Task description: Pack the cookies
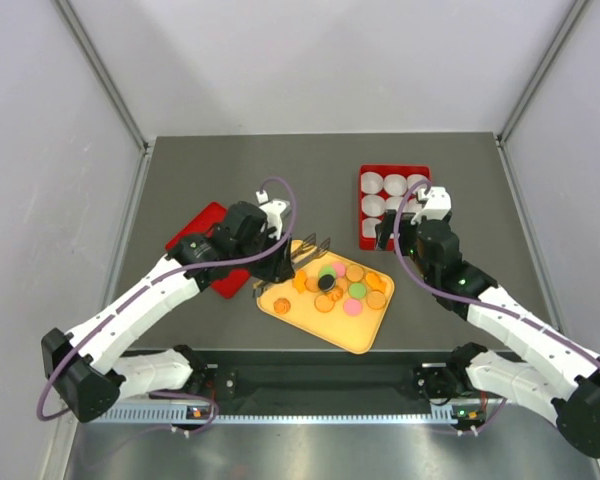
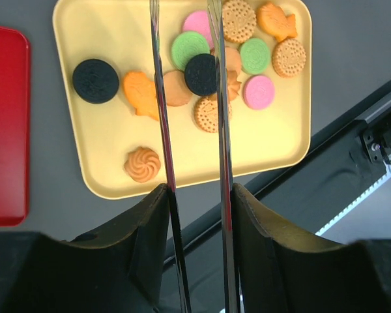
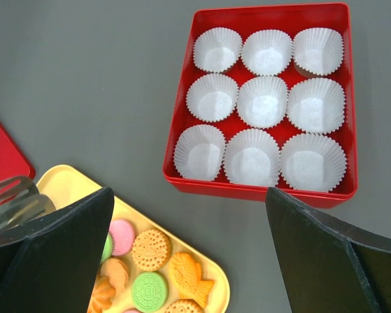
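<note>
The cookies (image 1: 345, 285) lie in a loose pile on a yellow tray (image 1: 300, 305): black (image 2: 95, 81), green (image 2: 189, 47), pink (image 2: 259, 92) and orange-brown ones. My left gripper (image 2: 199, 202) holds metal tongs (image 2: 163, 130), whose two blades stand apart above the tray and frame a second black cookie (image 2: 201, 74). The tongs' tips run out of the left wrist view. My right gripper (image 3: 189, 195) is open and empty, over the front part of a red box (image 3: 260, 192).
The red box (image 1: 392, 205) at the back right holds several empty white paper cups (image 3: 263, 101). A flat red lid (image 1: 212, 250) lies left of the tray, partly under my left arm. The tongs' end (image 3: 13, 199) shows at the left of the right wrist view.
</note>
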You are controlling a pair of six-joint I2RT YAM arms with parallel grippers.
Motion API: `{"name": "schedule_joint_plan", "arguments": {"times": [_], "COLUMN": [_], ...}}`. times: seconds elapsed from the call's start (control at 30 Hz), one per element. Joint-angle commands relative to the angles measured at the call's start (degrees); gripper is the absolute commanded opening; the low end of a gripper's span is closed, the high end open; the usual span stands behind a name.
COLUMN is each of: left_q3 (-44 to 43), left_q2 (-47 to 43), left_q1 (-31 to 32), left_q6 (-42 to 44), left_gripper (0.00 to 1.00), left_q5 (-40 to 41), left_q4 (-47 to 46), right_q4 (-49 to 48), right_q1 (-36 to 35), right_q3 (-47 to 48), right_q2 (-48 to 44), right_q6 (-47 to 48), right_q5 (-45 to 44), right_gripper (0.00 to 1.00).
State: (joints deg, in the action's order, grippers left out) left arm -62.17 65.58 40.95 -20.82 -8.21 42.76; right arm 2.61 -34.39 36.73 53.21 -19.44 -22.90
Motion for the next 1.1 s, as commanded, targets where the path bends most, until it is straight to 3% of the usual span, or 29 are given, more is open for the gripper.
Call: {"name": "schedule_joint_plan", "arguments": {"times": [0.0,0.3,1.07], "left_q3": [0.1,1.4,3.8], "left_q2": [-1.7,-0.7,2.5], "left_q1": [2.6,7.0,8.7], "left_q6": [-0.7,-2.6,-3.5], "left_gripper": [0.47,0.48,0.53], "left_q5": [0.2,2.1,1.5], "left_q4": [0.6,1.4,0.2], "right_q4": [-2.1,-2.2,-2.2], "right_q1": [-0.7,-0.6,-0.7], "right_q3": [1.4,1.1,0.6], "right_q2": [0.5,0.2,-0.3], "right_q6": [1.1,0.8,0.9], "right_q5": [-1.3,-0.7,-0.1], "right_gripper": [1.00,1.00,1.00]}}
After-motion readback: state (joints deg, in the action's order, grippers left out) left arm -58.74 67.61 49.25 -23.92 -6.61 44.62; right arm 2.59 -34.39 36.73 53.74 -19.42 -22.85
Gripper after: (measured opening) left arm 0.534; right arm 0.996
